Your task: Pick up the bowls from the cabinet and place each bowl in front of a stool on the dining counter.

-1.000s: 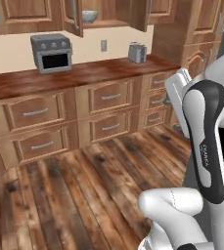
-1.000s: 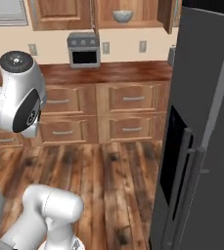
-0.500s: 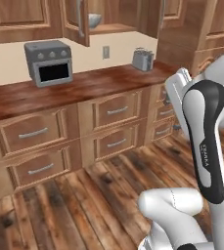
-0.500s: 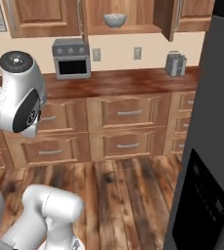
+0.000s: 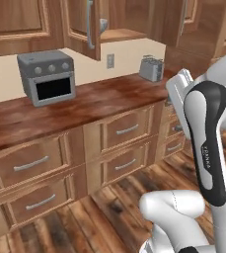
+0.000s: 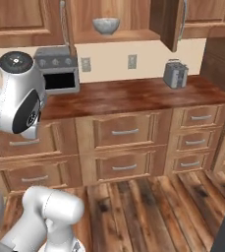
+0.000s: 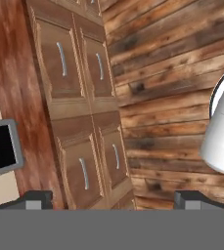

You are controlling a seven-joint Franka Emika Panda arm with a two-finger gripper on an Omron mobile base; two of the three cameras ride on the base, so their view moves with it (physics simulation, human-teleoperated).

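One grey-white bowl [image 6: 106, 24] stands on the plank shelf of the open brown wall cabinet [image 6: 115, 36], between its swung-out doors. In the left base view only an edge of that bowl [image 5: 103, 24] peeks past the left cabinet door [image 5: 82, 29]. My gripper [image 7: 114, 199] is open with nothing between its fingers. It hangs well below and short of the cabinet and looks down at the drawer fronts and the plank floor. The stool and the dining counter are out of view.
A grey toaster oven [image 6: 59, 73] and a silver toaster [image 6: 175, 74] stand on the wood worktop [image 6: 128, 96] under the cabinet. Drawer units [image 6: 125, 132] with silver handles run below it. The right cabinet door [image 6: 170, 22] juts out over the worktop. Wood floor [image 6: 148, 211] lies in front.
The whole picture has shifted: the base has driven closer to the worktop and sideways, so the cabinet and bowl loom larger. The gripper stays open.
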